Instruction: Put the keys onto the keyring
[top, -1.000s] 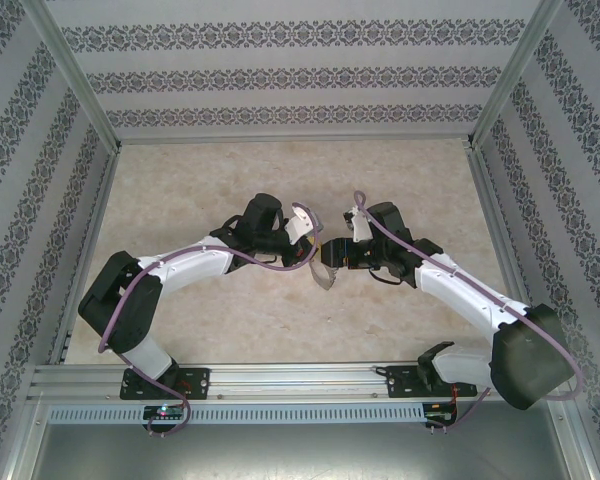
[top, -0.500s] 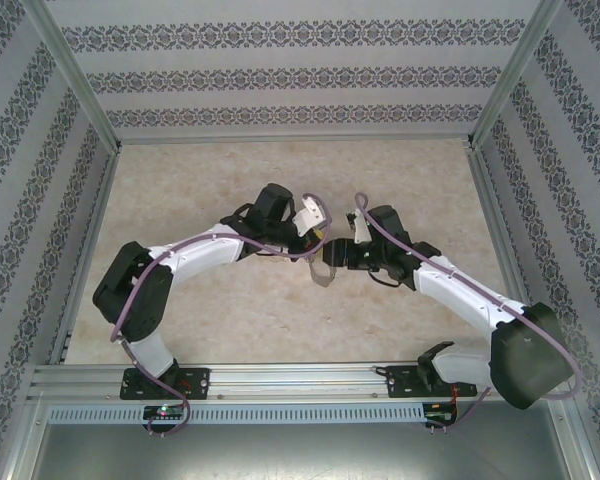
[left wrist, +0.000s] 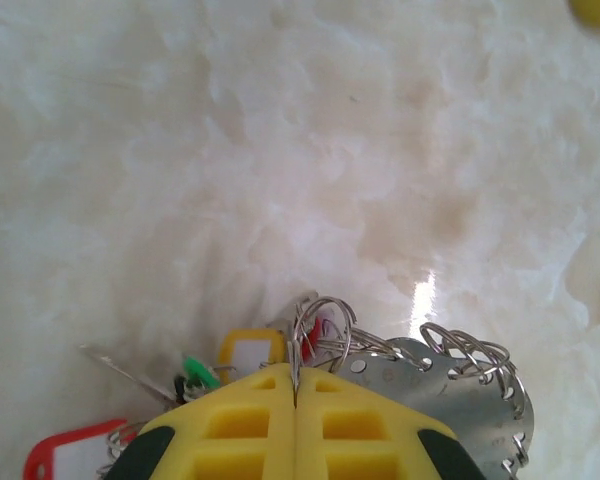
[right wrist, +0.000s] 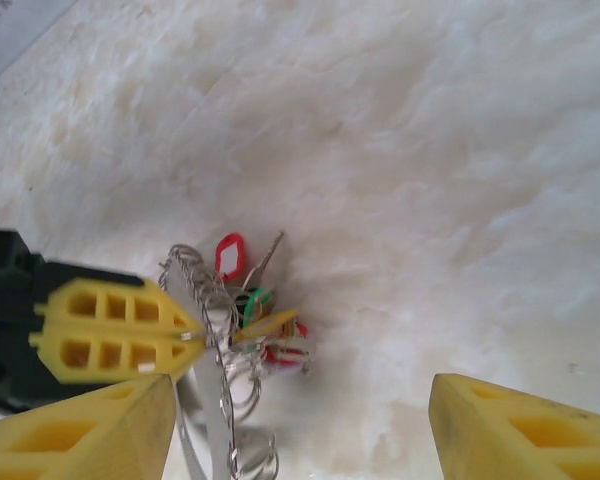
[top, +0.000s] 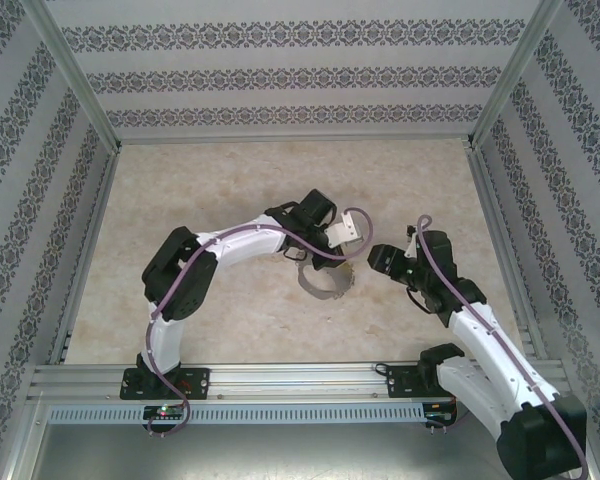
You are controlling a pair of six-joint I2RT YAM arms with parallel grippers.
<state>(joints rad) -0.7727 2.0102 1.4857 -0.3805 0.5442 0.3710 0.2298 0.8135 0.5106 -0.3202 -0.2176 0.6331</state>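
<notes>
Top external: left arm (top: 230, 245) has swung out to the right over the last second. The left end effector (top: 342, 262) now sits past the centre of the worktop (top: 180, 190). The keyring (top: 325, 285) is under it, a grey arc near mid-worktop. Can't tell from here whether it hangs or rests on the surface. The right arm (top: 480, 330) has folded back toward its own side. The right end effector (top: 373, 258) is off the ring, just right of it, no contact.

Left wrist: left end effector (left wrist: 296, 385) has its jaws fully together, clamped on the thin rim of the keyring (left wrist: 450, 385). Red-, green- and yellow-tagged keys (left wrist: 252, 352) are bunched at the rim just beside the tip, low over the worktop (left wrist: 280, 150). Too tangled to say which are actually threaded.

Right wrist: right end effector (right wrist: 300, 410) has its jaws well apart and nothing between them. Ahead of it, the left end effector (right wrist: 110, 330) pinches the keyring (right wrist: 210, 400). The keys (right wrist: 255, 300) cluster against the ring on its far side.

My read: the right has released and backed off, so the left alone carries the ring. The right looks free for the next key or a re-approach. Risk: the ring may swing in a one-point edge pinch.
</notes>
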